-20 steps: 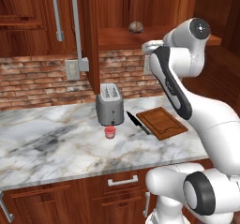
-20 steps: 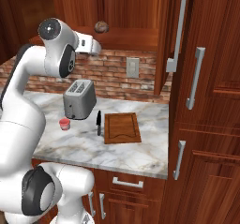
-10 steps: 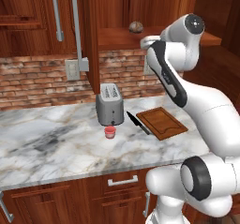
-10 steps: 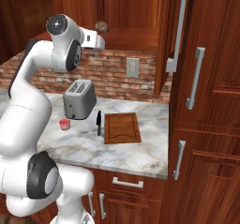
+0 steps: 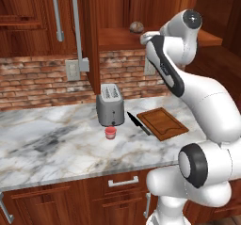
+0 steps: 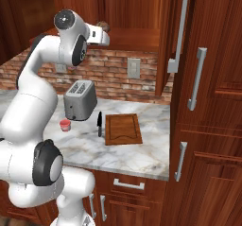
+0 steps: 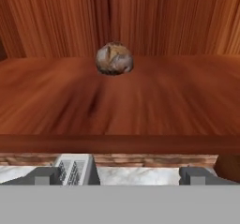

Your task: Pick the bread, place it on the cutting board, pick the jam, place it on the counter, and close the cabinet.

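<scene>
My gripper (image 7: 120, 174) is spread wide, holding nothing — its tips sit low in the hand view. The bread (image 7: 114, 58) rests upper centre on the cabinet (image 7: 140, 101) shelf, well apart from my fingers.

The bread (image 7: 114, 58), a round mottled brown bun, sits on the shelf of the open cabinet (image 5: 89, 40), whose door stands swung out. The cutting board (image 5: 162, 123), flat and reddish-brown, lies bare on the counter (image 5: 52, 141). In the left base view, the jam (image 5: 110, 132), a squat red jar, stands on the marble at the board's 9 o'clock, well apart.
</scene>
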